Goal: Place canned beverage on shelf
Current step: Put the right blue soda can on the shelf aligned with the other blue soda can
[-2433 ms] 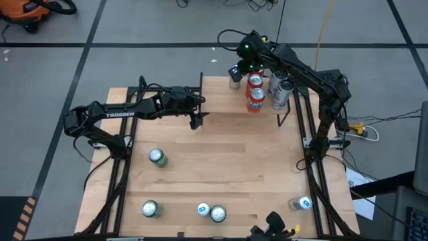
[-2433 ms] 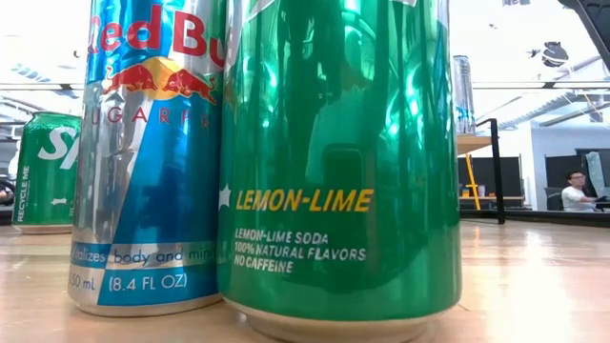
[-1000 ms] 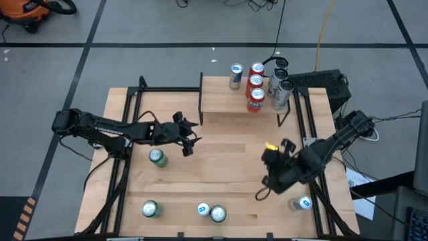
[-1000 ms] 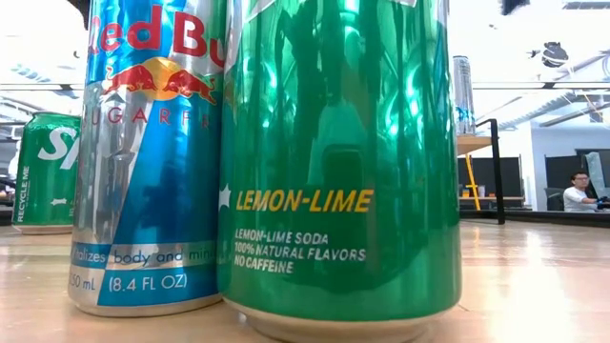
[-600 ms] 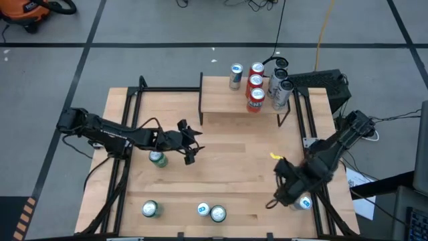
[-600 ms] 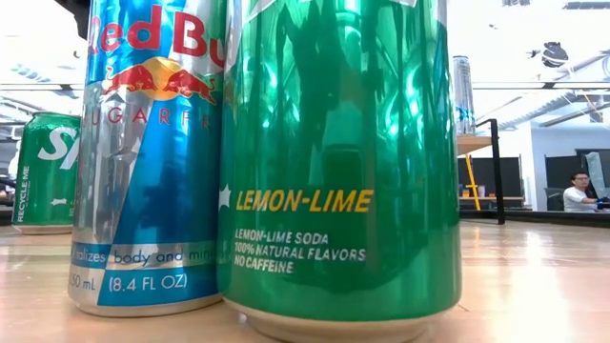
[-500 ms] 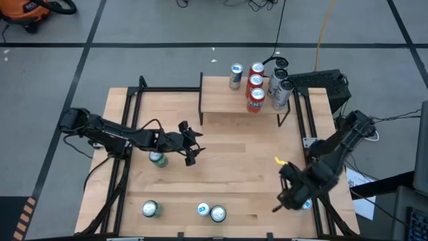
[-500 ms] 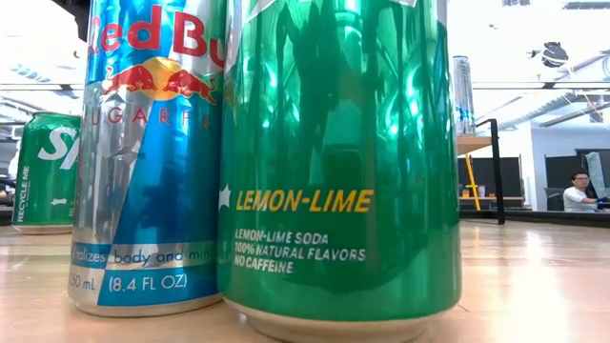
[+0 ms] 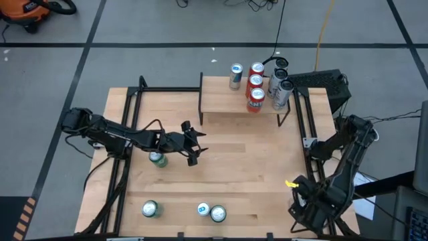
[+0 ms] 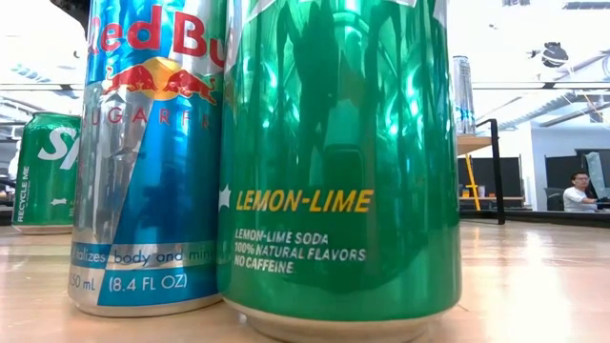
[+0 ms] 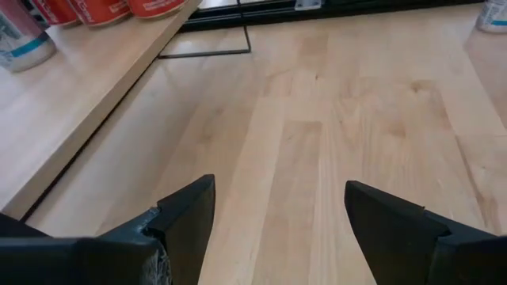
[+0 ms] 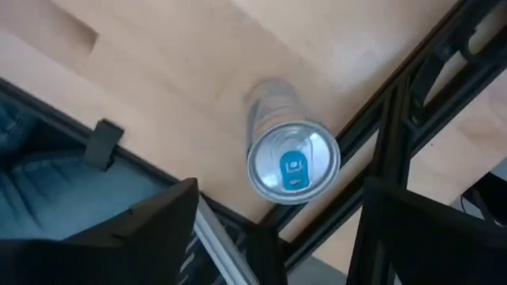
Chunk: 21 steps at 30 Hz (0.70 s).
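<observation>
The right arm's gripper (image 9: 309, 206) hangs over the table's near right corner, and from above its bulk hides the slim silver can with the blue tab (image 12: 292, 162) standing there. The wrist view looks down on that can upright between the two dark fingers (image 12: 150, 229), which are spread wide and clear of it.

The left gripper (image 9: 192, 142) hangs well above the bare wooden tabletop (image 9: 234, 154), jaws parted and empty, just beside a green can (image 9: 158, 158) partly covered by the arm.

The small raised light-wood shelf (image 9: 227, 100) at the far edge carries three red cans (image 9: 255, 90) and several silver ones.

In the low view, a big green lemon-lime can (image 10: 338, 162) and a blue-and-silver energy drink can (image 10: 152, 157) block nearly everything, tops cut off.
</observation>
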Motion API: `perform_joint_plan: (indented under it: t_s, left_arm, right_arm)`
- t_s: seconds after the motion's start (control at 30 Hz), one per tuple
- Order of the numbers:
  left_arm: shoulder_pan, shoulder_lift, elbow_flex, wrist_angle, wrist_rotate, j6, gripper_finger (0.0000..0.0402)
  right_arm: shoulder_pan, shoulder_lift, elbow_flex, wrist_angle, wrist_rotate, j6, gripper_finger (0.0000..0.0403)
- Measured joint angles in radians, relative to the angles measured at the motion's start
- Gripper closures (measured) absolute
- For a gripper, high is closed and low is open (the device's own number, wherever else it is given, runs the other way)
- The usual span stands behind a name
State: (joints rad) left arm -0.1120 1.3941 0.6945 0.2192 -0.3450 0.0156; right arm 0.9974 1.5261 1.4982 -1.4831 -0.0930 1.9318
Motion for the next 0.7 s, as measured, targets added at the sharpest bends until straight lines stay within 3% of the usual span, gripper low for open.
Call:
perform_joint_plan:
  t_s: [0.13,0.33,0.53,0.7]
  left_arm:
    - [0.0,0.0,0.0,-0.007,0.028,-0.001,0.0125]
    - [0.0,0.0,0.0,-0.011,0.037,-0.003,0.0125]
    - [0.0,0.0,0.0,-0.012,0.037,-0.01,0.0125]
    - [0.0,0.0,0.0,-0.011,0.037,-0.018,0.0125]
  right_arm:
    - [0.011,0.008,-0.001,-0.025,0.039,0.037,0.0029]
    - [0.013,0.004,-0.091,-0.015,0.015,0.07,0.0004]
    - [0.013,-0.022,-0.219,0.205,-0.012,0.016,0.0014]
    - [0.013,-0.037,-0.304,0.256,-0.058,-0.017,0.0034]
